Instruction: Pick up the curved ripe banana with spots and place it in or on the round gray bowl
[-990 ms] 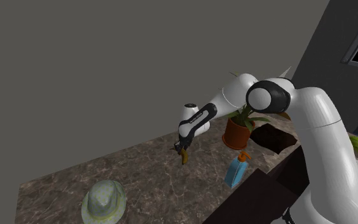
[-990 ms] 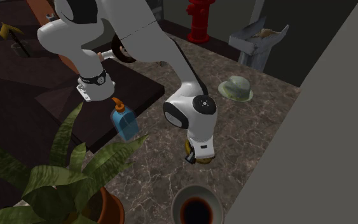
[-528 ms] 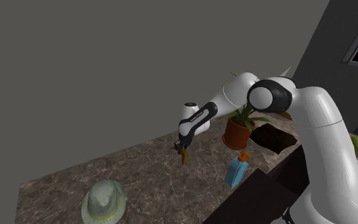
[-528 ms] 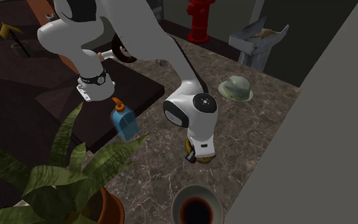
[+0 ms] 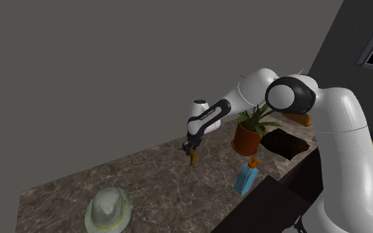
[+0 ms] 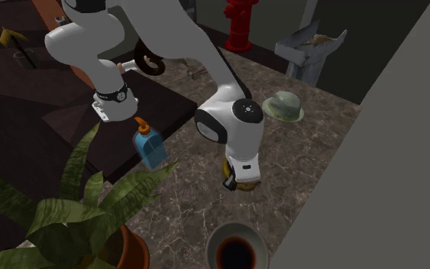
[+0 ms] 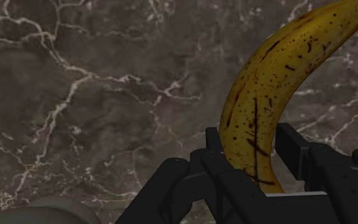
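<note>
A yellow banana (image 7: 266, 95) with dark spots is clasped between my black fingers (image 7: 217, 147), its curved length pointing away from the hand. My gripper (image 7: 254, 143) is shut on it, a little above the dark marble counter (image 5: 158, 188). In the shoulder view the gripper (image 5: 191, 152) hangs over the counter's middle with the banana (image 5: 193, 159) below it. In the second exterior view the gripper (image 6: 236, 182) and banana (image 6: 229, 186) are just short of the round grey bowl (image 6: 215, 238) with its dark inside. The bowl's grey rim (image 7: 44, 209) shows beside the hand.
A pale hat (image 5: 108, 210) lies on the counter toward the shoulder view's left. A blue soap dispenser (image 5: 246, 179) and a potted plant (image 5: 249, 136) stand on the right side. A grey wall runs along the counter's far edge. A red hydrant (image 6: 238, 23) stands beyond.
The arm has swung a little and the hand has risen slightly with the banana still in it. Nothing else has moved.
</note>
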You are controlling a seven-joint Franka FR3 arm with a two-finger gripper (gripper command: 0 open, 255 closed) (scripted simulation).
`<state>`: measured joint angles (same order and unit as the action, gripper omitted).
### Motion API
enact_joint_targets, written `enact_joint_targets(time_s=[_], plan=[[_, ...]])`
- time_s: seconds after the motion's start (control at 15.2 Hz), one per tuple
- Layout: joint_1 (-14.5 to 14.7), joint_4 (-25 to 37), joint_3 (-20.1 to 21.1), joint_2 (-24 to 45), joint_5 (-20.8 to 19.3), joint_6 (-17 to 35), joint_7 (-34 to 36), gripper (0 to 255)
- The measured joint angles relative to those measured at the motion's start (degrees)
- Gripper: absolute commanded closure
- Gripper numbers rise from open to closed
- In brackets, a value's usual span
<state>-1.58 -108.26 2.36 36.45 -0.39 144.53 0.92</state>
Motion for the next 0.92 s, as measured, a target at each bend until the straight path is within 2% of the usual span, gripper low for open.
enact_joint_targets(time_s=[0.92], plan=[[-0.1, -0.6, 0.3, -8.2, 0.3, -7.6, 0.1, 255]])
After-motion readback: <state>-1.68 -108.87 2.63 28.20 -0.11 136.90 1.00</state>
